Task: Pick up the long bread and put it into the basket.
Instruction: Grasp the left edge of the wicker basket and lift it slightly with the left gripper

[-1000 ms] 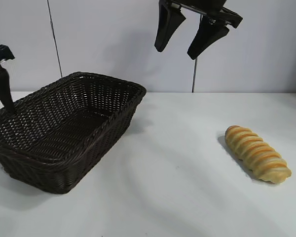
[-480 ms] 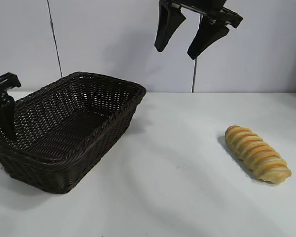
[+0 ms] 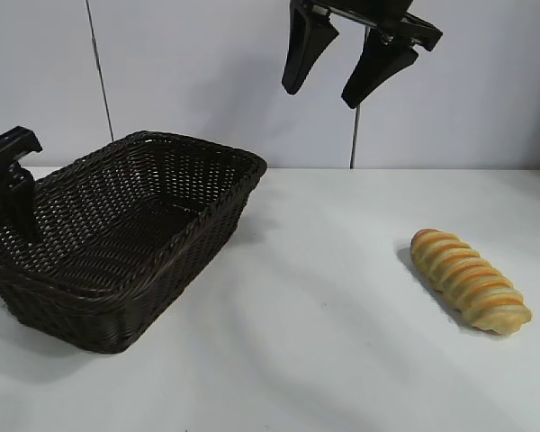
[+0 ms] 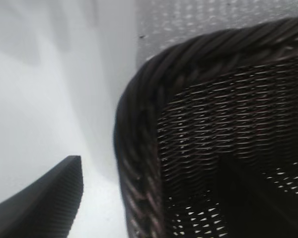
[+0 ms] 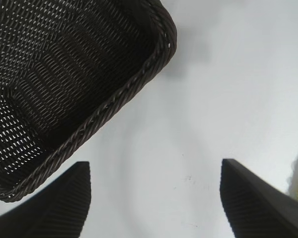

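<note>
The long bread (image 3: pixel 470 280) lies on the white table (image 3: pixel 324 342) at the right side of the scene, toward the near edge, its length running from far left to near right, with orange-brown stripes winding across its golden crust. Nothing touches it; only a sliver of it shows at the edge of the right wrist view. Well apart from it, on the left side of the table, sits the basket (image 3: pixel 162 261), a dark brown woven rectangle with sloped walls and a braided rim, one corner pointing toward the far middle of the scene; what shows of its inside holds nothing. The right gripper (image 3: pixel 346 67) hangs high above the table, over the bare stretch between basket and bread and nearer the far wall (image 3: pixel 207 81), its two dark fingers pointing steeply down and spread wide with nothing between them; in its own wrist view the ribbed fingertips (image 5: pixel 59 208) frame bare tabletop, with the basket's corner off to one side. The left gripper (image 3: pixel 7 184) is at the far left edge of the scene, low beside the basket's left rim, partly cut off by the picture's border; its wrist view shows one ribbed finger (image 4: pixel 44 203) just outside the braided corner of the basket over the table, and its fingers stand wide apart, gripping nothing.
</note>
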